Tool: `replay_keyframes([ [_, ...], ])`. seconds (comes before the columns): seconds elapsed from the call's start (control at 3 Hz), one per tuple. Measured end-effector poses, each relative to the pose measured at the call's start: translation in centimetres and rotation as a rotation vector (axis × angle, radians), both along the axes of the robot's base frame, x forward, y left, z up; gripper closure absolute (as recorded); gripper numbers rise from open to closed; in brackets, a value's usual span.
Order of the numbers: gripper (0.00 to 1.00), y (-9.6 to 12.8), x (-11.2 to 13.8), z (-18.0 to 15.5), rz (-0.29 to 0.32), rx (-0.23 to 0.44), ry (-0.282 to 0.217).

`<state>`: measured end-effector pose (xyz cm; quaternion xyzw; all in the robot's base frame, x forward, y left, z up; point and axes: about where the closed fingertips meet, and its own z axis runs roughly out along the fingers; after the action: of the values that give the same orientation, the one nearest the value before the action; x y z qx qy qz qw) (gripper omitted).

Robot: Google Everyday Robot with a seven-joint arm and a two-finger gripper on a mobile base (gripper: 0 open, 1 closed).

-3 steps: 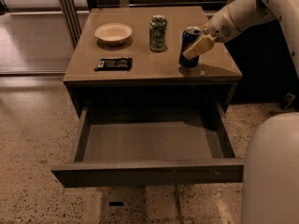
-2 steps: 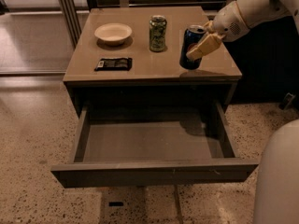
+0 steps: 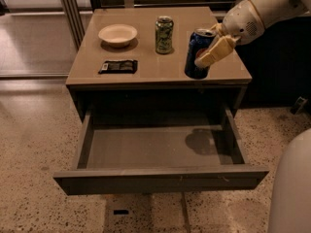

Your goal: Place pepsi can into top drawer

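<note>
The pepsi can [image 3: 195,47], dark blue with a silver top, is at the front right of the tan cabinet top [image 3: 146,69], slightly tilted. My gripper [image 3: 206,57] is shut on it from the right. One cream finger [image 3: 215,51] lies across its side and the other is hidden behind it. I cannot tell whether the can rests on the top or hangs just above it. The top drawer [image 3: 160,178] is pulled fully out below. Its inside is bare, with a round shadow [image 3: 204,142] at the right.
A green patterned can [image 3: 164,34], a cream bowl [image 3: 117,34] and a black packet [image 3: 118,66] stand on the cabinet top. A white part of my arm fills the lower right corner. Speckled floor lies around the cabinet, with a metal frame at the left rear.
The held can has shifted slightly toward the cabinet's front edge, and a shadow now falls in the drawer. The white part of my arm has drawn back toward the right edge of the view.
</note>
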<state>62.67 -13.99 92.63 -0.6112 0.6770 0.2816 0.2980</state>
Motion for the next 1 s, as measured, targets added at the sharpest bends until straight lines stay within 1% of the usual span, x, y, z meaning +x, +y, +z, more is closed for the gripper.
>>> replay_keyframes([
  [0.33,1.00,0.8,0.1,-0.9,0.025,-0.041,-0.022],
  [0.67,1.00,0.5,-1.2,-2.1,0.039,-0.088,-0.079],
  [1.0,1.00,0.1,-3.5,-5.1,0.036,-0.118,-0.099],
])
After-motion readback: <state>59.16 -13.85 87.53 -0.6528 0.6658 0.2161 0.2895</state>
